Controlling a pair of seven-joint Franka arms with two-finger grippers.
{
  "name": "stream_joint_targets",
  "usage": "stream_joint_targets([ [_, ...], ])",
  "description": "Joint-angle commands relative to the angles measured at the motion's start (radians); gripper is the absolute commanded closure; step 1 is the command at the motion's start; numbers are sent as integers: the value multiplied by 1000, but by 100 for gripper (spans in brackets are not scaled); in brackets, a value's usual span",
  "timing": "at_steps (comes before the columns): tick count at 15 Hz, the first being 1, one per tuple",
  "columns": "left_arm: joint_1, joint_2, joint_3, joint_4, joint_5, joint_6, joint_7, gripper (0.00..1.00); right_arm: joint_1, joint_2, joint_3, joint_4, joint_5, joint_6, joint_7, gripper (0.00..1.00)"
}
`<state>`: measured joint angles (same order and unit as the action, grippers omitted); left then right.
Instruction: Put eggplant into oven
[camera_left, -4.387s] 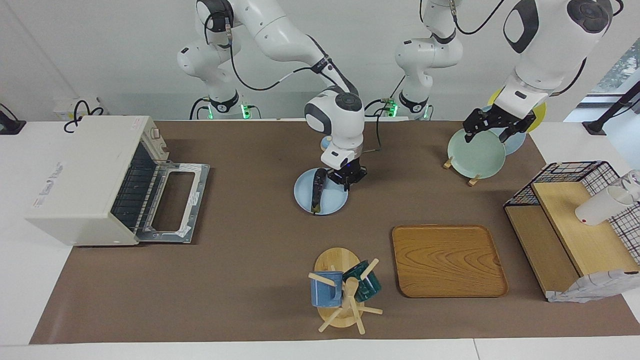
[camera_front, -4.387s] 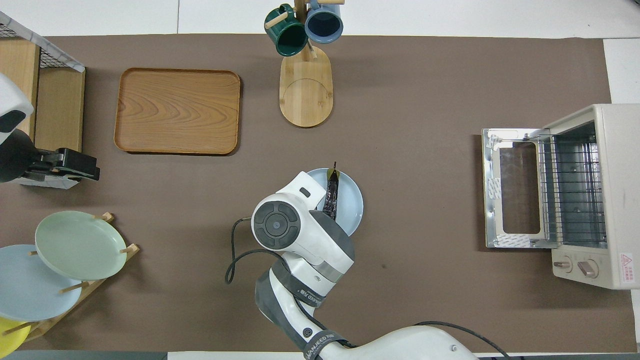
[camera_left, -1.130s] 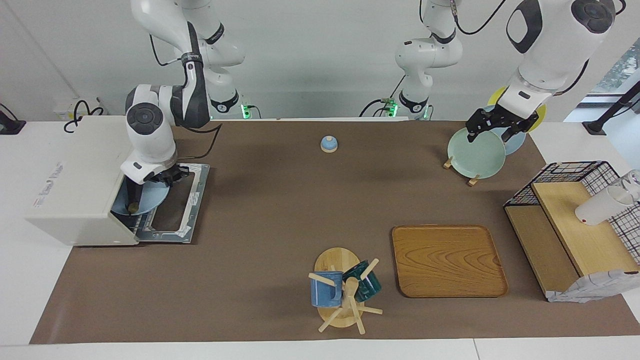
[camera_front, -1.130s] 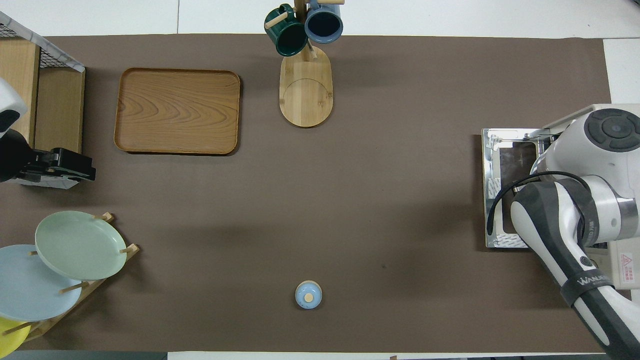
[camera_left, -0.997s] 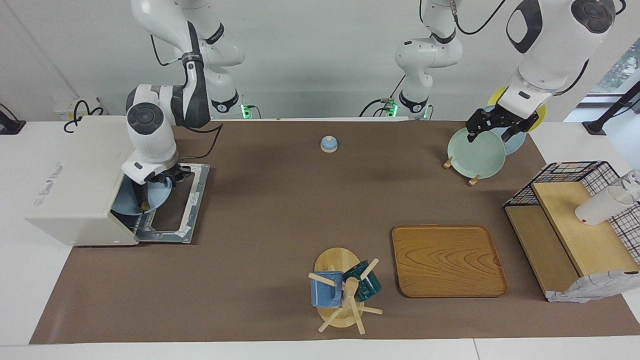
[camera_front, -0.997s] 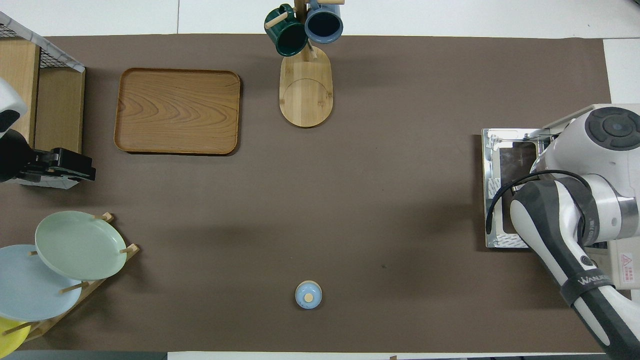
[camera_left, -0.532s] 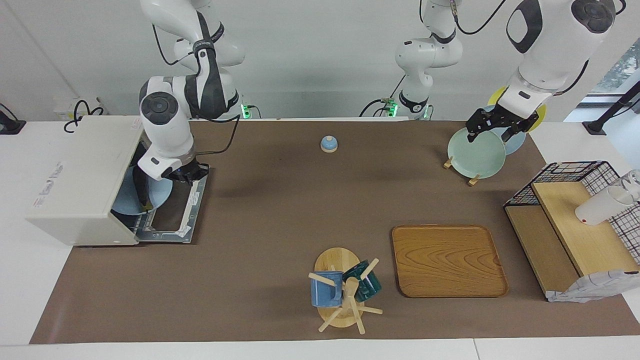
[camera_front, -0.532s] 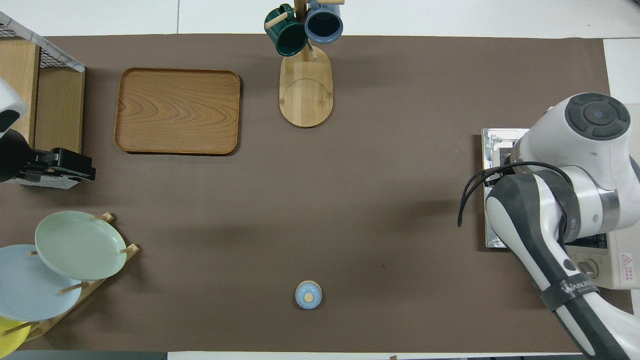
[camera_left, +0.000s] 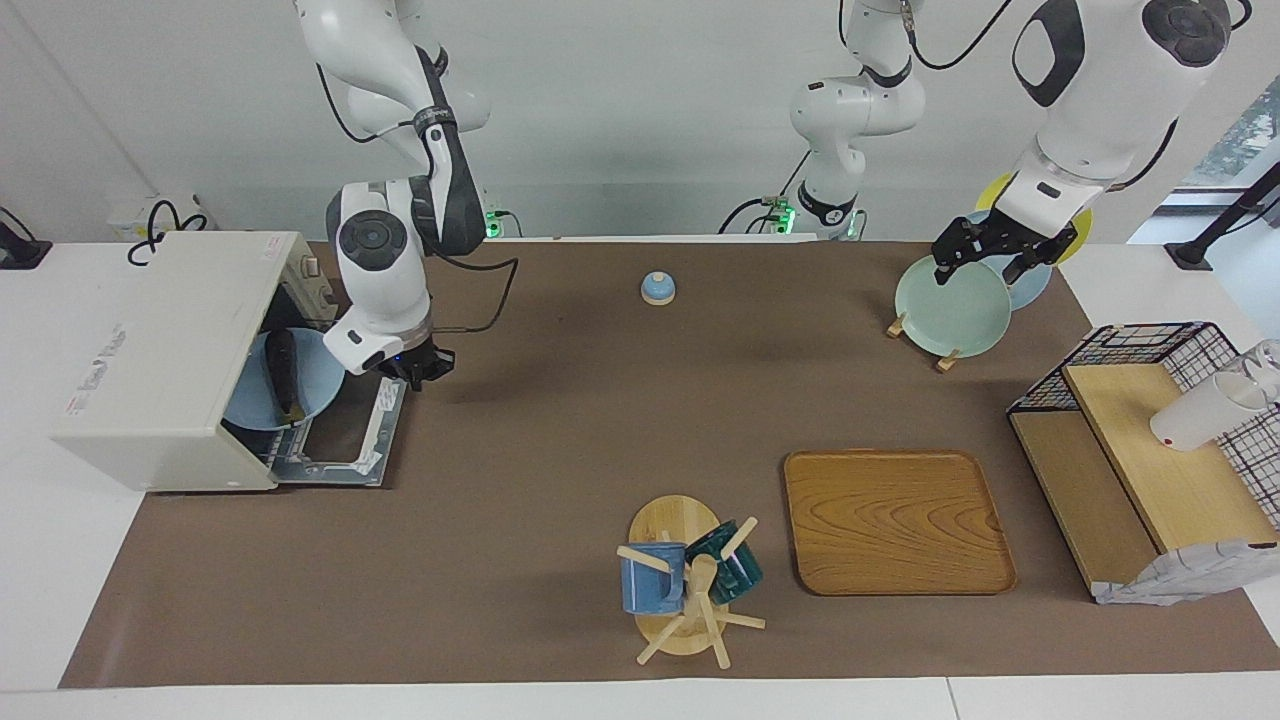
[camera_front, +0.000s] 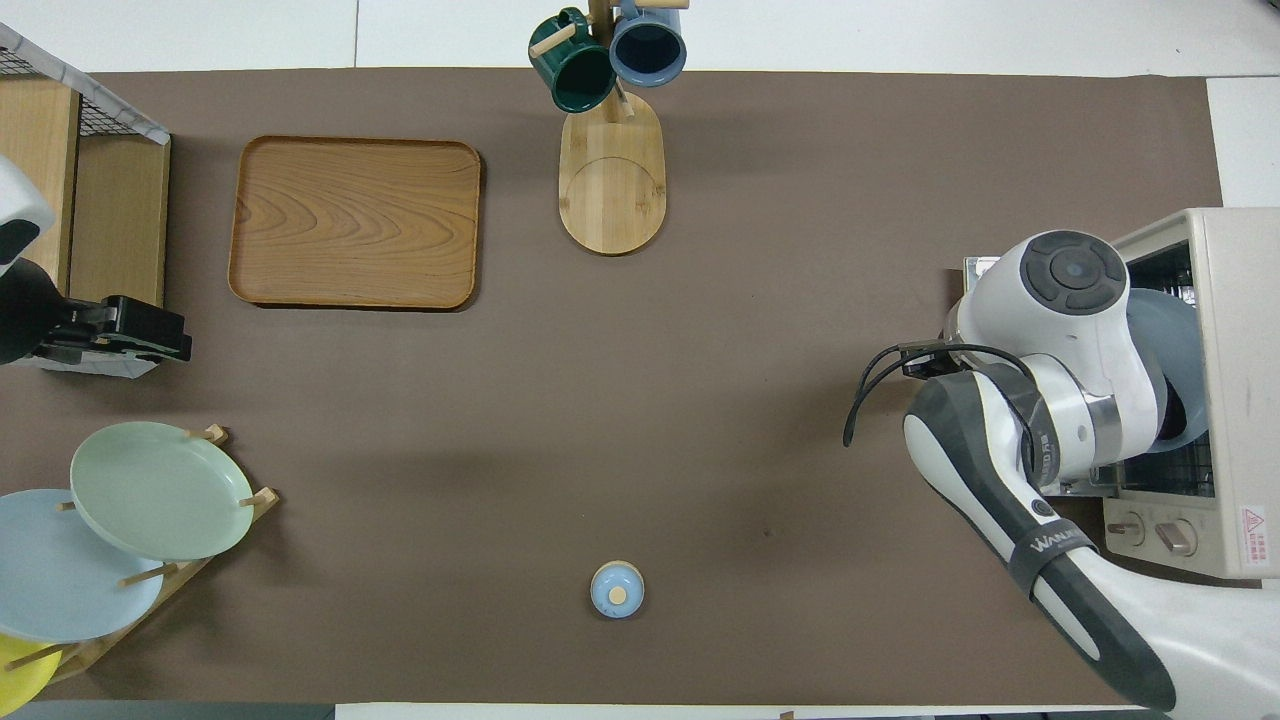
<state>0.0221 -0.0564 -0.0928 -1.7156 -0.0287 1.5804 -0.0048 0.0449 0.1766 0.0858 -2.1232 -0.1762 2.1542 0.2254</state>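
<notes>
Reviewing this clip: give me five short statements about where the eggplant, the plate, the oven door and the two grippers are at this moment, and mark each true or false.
1. The eggplant lies on a light blue plate inside the oven. True.
2. The oven door is closed. False: it is folded down flat in front of the oven.
3. The right gripper is shut on the eggplant. False: it is shut but holds nothing, over the edge of the open door, apart from the plate.
4. The left gripper is open, over the gap between the plate rack and the wooden shelf at its own end of the table, where that arm waits. True.
5. The wooden tray holds the small blue knob. False: the knob sits on the brown mat, nearer to the robots than the tray.
</notes>
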Motion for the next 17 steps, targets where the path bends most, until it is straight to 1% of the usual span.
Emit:
stream_joint_targets([
  [1, 16, -8, -11, -4, 15, -2, 11, 0, -13, 0, 6, -21, 17, 21, 19, 100],
  [7, 16, -8, -11, -4, 15, -2, 11, 0, -17, 7, 3, -49, -3, 44, 14, 100],
  [14, 16, -8, -11, -4, 15, -2, 11, 0, -17, 6, 3, -52, -130, 41, 11, 100],
  [17, 16, -8, -11, -4, 15, -2, 11, 0, -19, 6, 3, -55, -134, 41, 11, 100],
])
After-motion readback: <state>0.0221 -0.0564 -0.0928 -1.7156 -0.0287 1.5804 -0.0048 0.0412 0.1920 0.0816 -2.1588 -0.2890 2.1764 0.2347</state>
